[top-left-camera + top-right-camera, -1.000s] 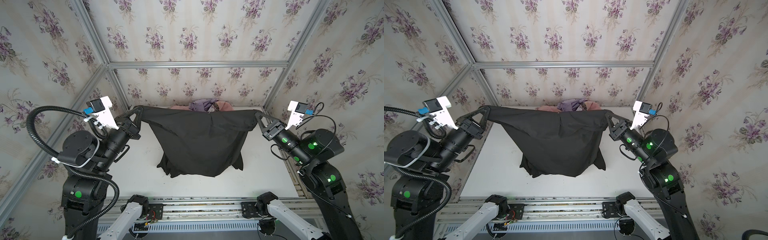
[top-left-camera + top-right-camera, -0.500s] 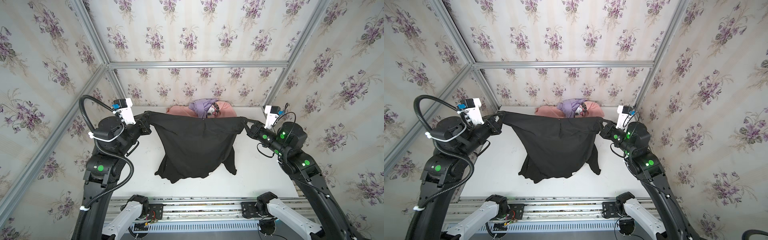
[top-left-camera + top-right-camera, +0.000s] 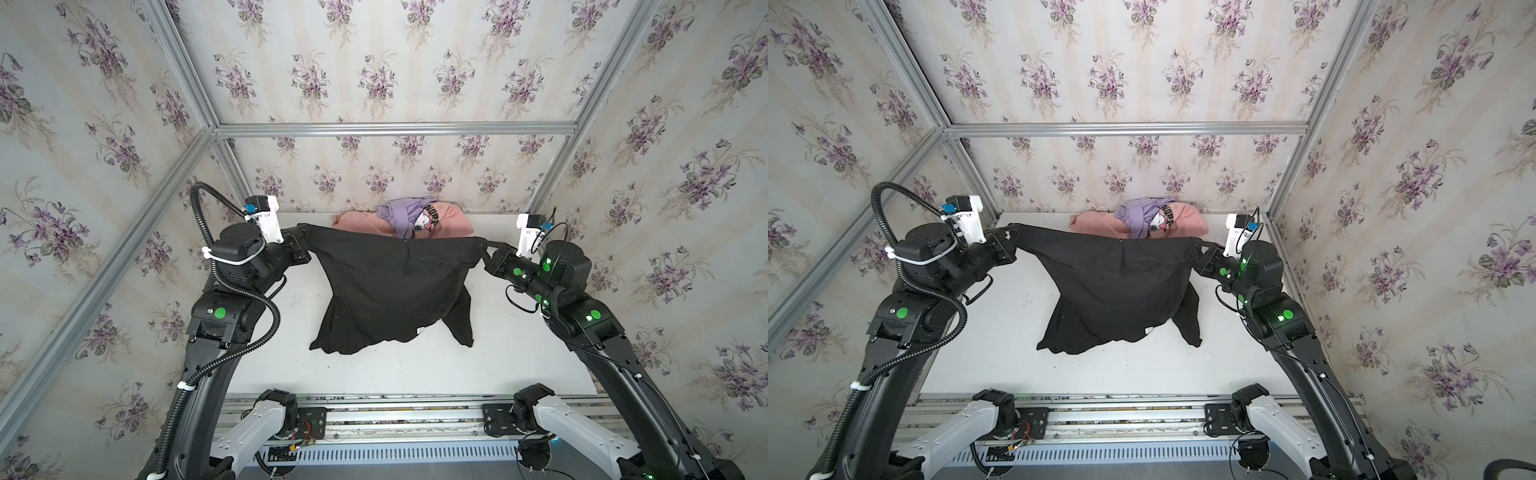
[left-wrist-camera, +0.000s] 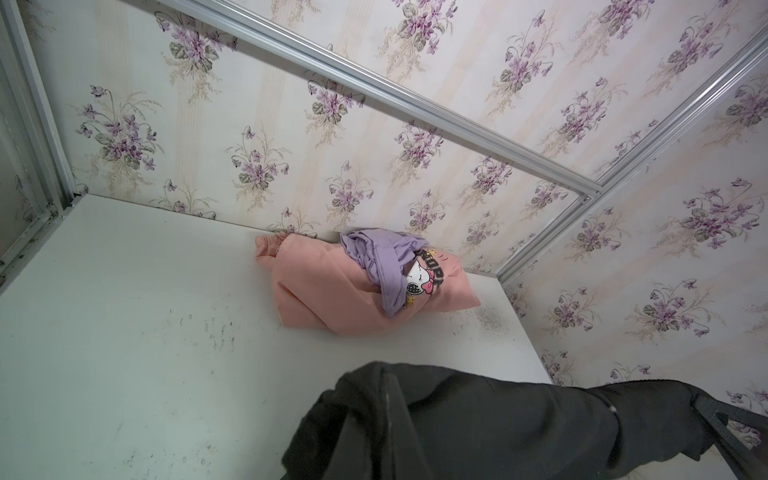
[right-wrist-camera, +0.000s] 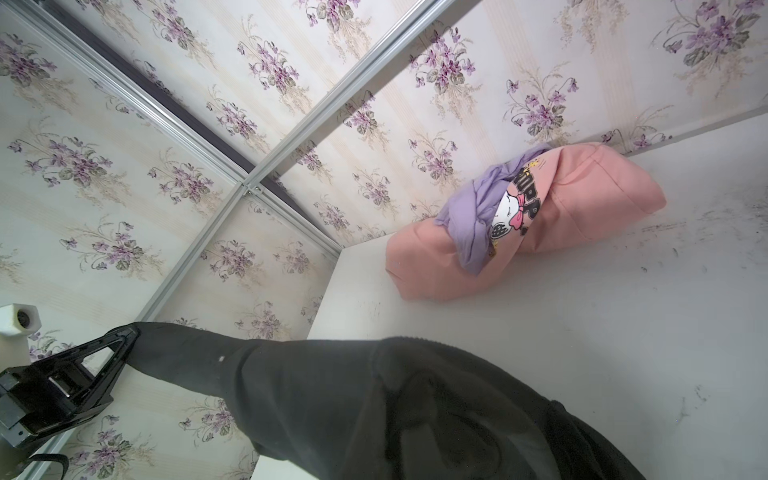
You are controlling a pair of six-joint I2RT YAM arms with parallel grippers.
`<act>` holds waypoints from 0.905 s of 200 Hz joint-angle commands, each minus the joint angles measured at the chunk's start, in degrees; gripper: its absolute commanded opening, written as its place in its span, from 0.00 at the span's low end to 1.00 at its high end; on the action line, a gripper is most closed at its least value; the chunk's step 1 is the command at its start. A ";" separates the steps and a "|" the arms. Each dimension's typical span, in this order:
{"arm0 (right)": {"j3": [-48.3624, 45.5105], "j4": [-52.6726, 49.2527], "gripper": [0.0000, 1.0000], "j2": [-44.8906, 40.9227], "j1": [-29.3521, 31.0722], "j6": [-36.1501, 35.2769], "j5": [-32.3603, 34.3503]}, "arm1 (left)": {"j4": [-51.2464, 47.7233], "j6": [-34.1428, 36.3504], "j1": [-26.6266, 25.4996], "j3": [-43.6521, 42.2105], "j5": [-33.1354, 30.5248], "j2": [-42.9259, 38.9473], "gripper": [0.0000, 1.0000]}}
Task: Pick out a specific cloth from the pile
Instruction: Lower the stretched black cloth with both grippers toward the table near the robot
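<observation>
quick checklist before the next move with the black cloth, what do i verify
1. left gripper shut on one top corner of the black cloth: ok
2. right gripper shut on the opposite corner: ok
3. top edge stretched between both grippers: ok
4. black cloth apart from the pile: ok, bare table shows between them
5. black cloth fully off the table: not ok, its lower hem lies on it
</observation>
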 commanded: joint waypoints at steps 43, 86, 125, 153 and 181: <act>-2.96 -2.42 0.02 -3.83 -0.23 -0.92 1.83 | 0.95 0.20 0.09 -4.45 1.30 -4.67 0.04; -5.71 -5.32 0.02 -6.58 -0.18 0.32 0.84 | -0.62 -1.19 -0.02 -8.17 3.14 -7.78 0.03; -7.59 -8.04 0.02 -8.62 -0.20 0.33 -0.02 | -2.67 -1.26 -0.08 -10.31 3.01 -11.21 0.03; -8.38 -9.92 0.02 -9.60 -0.19 0.45 -0.52 | -5.78 -1.11 -0.17 -11.43 3.34 -12.98 0.03; -7.90 -12.88 0.01 -10.67 -0.22 0.16 -1.38 | -8.56 -0.97 -0.24 -12.43 3.40 -14.72 0.03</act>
